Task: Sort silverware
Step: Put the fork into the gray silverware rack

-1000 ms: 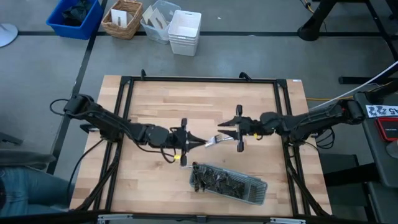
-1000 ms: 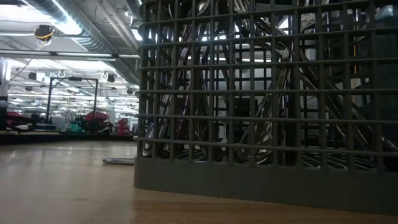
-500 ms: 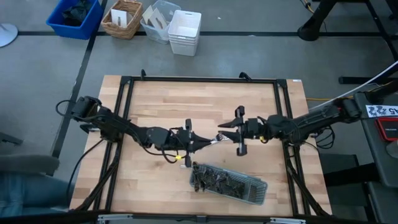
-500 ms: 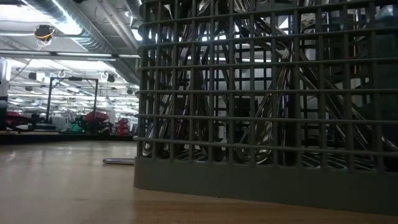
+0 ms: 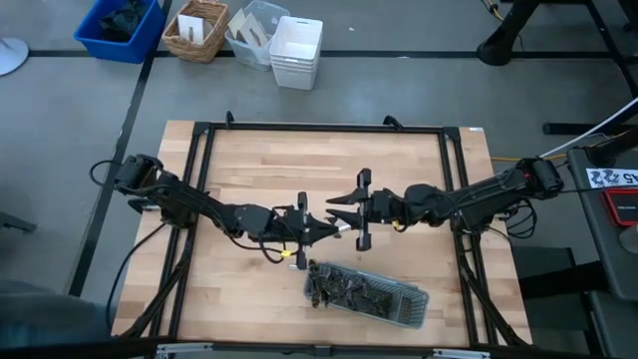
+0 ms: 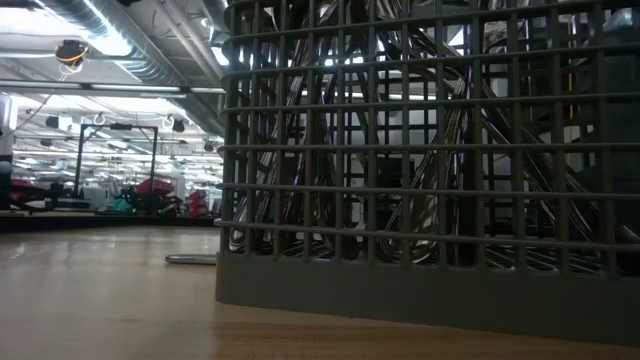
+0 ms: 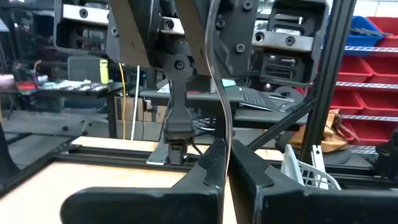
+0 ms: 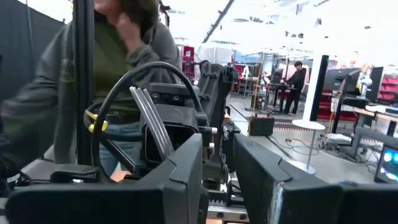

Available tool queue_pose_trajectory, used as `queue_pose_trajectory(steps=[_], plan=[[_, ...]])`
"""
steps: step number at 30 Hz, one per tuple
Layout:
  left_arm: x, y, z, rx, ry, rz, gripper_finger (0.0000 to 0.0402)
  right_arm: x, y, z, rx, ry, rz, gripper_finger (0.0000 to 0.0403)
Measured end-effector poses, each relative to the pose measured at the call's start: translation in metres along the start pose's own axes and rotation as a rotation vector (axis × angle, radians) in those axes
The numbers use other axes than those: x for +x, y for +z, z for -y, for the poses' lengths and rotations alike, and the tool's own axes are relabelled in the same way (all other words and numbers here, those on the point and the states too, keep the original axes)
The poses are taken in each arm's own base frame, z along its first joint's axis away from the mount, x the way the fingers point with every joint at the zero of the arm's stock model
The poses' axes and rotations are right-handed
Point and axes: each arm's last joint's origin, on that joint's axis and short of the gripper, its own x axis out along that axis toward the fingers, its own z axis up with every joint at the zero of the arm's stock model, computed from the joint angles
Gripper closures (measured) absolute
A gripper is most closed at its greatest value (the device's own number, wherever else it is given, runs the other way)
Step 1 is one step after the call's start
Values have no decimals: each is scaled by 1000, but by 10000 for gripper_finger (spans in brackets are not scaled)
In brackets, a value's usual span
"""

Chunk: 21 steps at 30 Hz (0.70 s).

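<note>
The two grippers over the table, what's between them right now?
A single piece of silverware bridges them in the high view: the left gripper is shut on one end, and the other reaches beside the right gripper's open fingers.

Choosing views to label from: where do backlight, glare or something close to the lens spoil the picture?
Low view: the grey mesh tray stands right against the lens, and the silverware inside is dark against bright ceiling lights. Right wrist view: glaring lights behind, the person backlit. High view: even light, soft shadows on the table.
</note>
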Motion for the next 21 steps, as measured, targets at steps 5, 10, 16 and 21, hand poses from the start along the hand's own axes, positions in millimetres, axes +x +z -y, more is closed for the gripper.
queue_pose_trajectory(steps=[5, 10, 16, 21], plan=[[-4, 2, 9, 40, -9, 15, 401, -5, 7, 1, -22, -6, -18, 306], [-12, 10, 26, 36, -56, 81, 401, -15, 15, 4, -32, -19, -59, 306], [-23, 18, 48, -47, -141, 151, 401, -29, 21, 9, -57, -14, -165, 306], [-25, 13, 66, -140, -193, 203, 401, -41, 23, 12, -76, -6, -247, 306]])
